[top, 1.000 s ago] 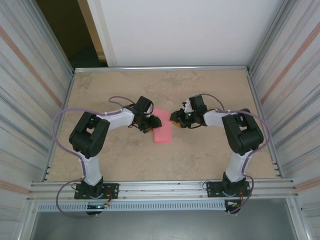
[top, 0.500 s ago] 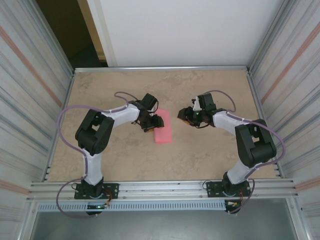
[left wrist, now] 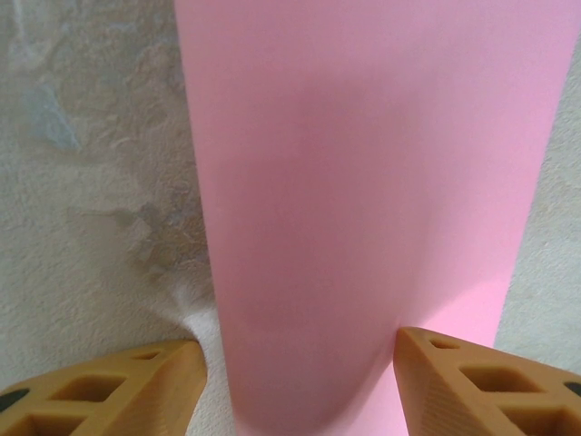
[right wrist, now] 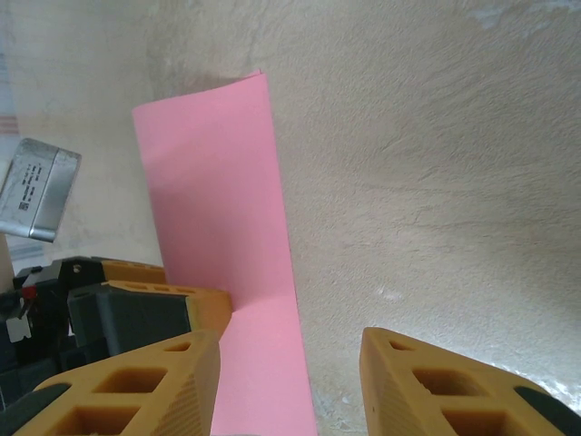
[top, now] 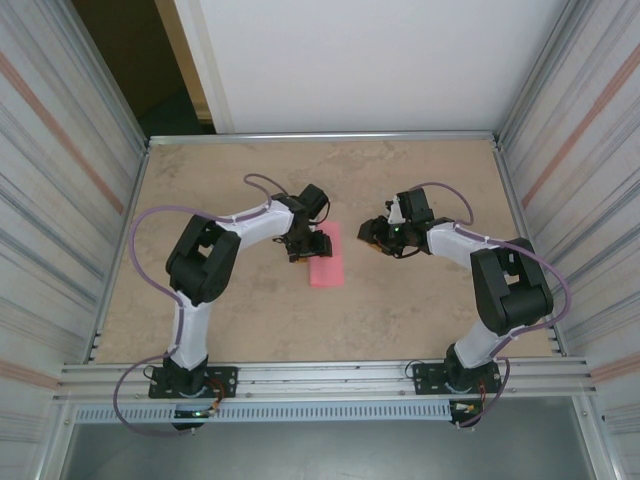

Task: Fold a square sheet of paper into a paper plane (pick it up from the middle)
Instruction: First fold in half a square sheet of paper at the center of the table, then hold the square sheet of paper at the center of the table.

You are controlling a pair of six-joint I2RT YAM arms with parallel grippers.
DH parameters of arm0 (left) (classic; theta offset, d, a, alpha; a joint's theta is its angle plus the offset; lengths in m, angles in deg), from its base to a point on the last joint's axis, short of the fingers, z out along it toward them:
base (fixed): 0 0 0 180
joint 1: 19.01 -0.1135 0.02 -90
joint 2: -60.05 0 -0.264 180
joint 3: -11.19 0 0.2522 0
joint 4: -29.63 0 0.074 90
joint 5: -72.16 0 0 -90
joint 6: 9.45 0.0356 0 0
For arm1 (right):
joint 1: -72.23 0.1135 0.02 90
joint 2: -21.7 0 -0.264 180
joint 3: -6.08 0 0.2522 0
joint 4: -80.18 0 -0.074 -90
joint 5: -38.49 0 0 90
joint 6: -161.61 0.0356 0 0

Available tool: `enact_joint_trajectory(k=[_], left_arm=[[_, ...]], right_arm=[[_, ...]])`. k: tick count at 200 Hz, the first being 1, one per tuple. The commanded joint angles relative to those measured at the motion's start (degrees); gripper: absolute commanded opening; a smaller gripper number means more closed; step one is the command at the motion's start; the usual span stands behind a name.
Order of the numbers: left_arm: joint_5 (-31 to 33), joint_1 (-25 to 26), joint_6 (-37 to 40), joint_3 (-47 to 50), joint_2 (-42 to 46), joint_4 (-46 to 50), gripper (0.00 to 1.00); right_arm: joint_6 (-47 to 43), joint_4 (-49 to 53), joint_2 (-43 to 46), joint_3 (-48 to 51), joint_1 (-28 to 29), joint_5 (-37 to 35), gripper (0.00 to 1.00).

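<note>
Sheet of paper: the pink sheet of paper (top: 326, 258) lies near the middle of the table (top: 240, 170), folded into a narrow oblong with its long side running away from the arm bases. It is plain and unmarked.
Paper's end: in the left wrist view the end nearest the camera looks slightly bowed up off the surface, with a soft shadow beside it.
Left gripper: the left gripper (top: 312, 243) sits low at the middle of the left long edge of the strip. Its jaws are spread, with one orange fingertip (left wrist: 109, 386) over the paper and one beside it. A sliver of table shows between that fingertip and the paper's edge. The other fingertip is over the paper's face, and whether it presses there cannot be told. Nothing is clamped.
Right gripper: the right gripper (top: 373, 237) is to the right of the paper and apart from it, pointing toward it. Its fingers (right wrist: 454, 381) are released and wide, with nothing grasped.
Table: mottled beige stone pattern, with ribbed metal walls (top: 60, 200) on both sides.
</note>
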Motion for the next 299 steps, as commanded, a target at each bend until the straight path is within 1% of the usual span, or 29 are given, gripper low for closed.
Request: enact_joint_trajectory(k=[1,58,116,164,221,299], left_arm=[[2.31,1.26,0.58,5.47,-11.96,2.56,0.60],[2.71,1.20,-3.45,5.07,-12.51,1.74,0.56],[1.74,1.18,-5.13,4.51,-14.13,1.69,0.57],[0.84,1.19,-4.36,4.81,-14.78,1.52,0.58],[-0.04,1.55,-1.26,4.15,-16.23,1.95,0.59],[-0.04,1.53,-0.66,3.16,-17.62,2.57,0.60]], right_arm=[[-1.09,0.77,0.21,0.05,-0.20,0.34,0.43],[-0.27,-0.70,0.21,1.39,-0.10,1.26,0.42],[0.01,-1.50,-0.43,2.18,0.48,2.10,0.42],[0.03,-2.02,-0.81,2.32,0.85,2.87,0.42],[0.32,-3.30,-2.21,1.83,2.11,3.63,0.40],[1.08,-4.14,-3.63,1.22,2.96,4.15,0.39]])
